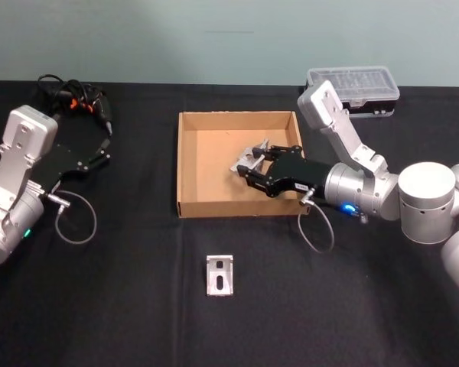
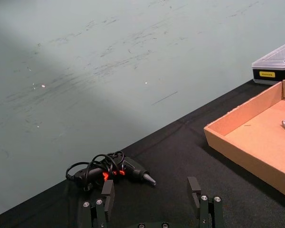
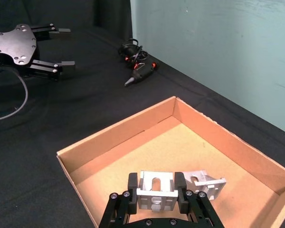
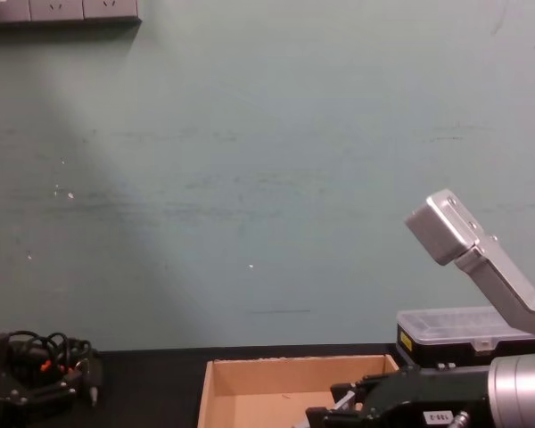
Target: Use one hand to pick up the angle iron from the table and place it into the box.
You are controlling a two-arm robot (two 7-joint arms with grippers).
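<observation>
The tan cardboard box (image 1: 237, 117) sits mid-table on the black table (image 1: 122, 306). Above its right half, my right gripper (image 1: 254, 162) is shut on an angle iron (image 3: 156, 192), a small silver slotted bracket held a little above the floor of the box (image 3: 118, 137). A second angle iron (image 3: 206, 183) lies on the cardboard floor just past the held one. A third angle iron (image 1: 219, 275) rests on the table in front of the box. At the far left my left gripper (image 1: 99, 153) is parked and open (image 2: 151, 192), with nothing between its fingers.
A black case with a clear lid (image 1: 354, 88) stands behind the box's right corner. A black corded hand tool (image 1: 80, 101) lies at the back left, beyond the left gripper. Loose grey cables loop near both arms (image 1: 76, 218).
</observation>
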